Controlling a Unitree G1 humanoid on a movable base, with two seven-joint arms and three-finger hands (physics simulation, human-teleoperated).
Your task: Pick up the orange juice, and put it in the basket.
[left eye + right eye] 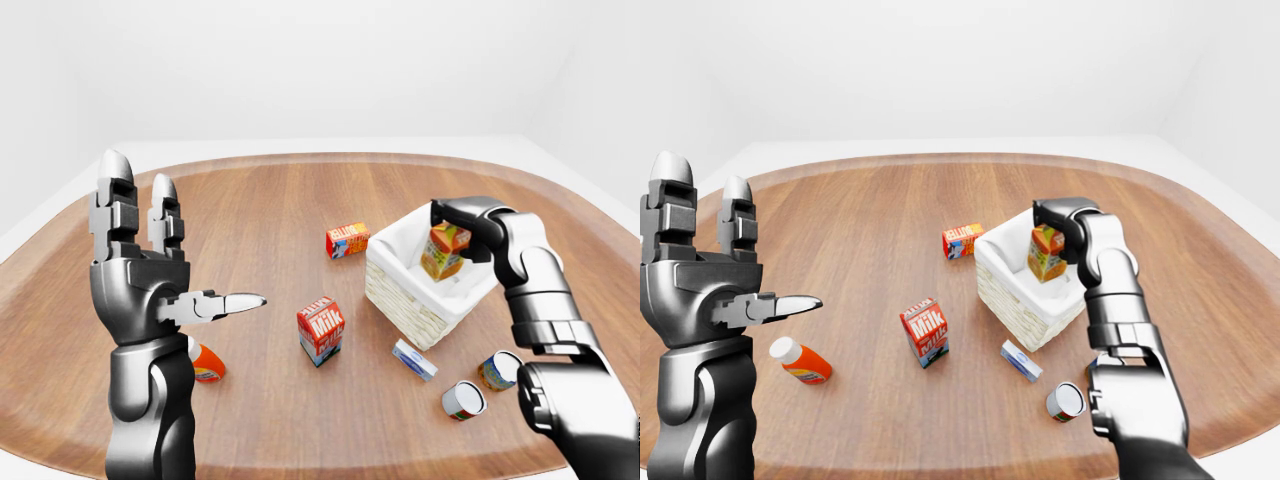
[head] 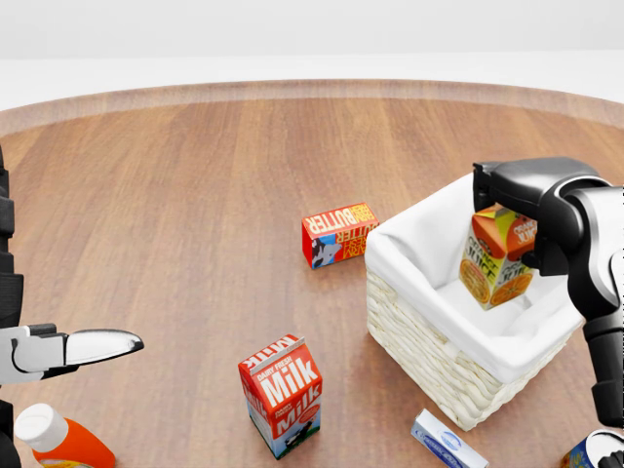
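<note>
Bare simulated test space: plain white walls and floor, one round wooden bench [image 1: 300, 200], groceries scattered on it, such as a milk carton [image 1: 320, 331].
</note>
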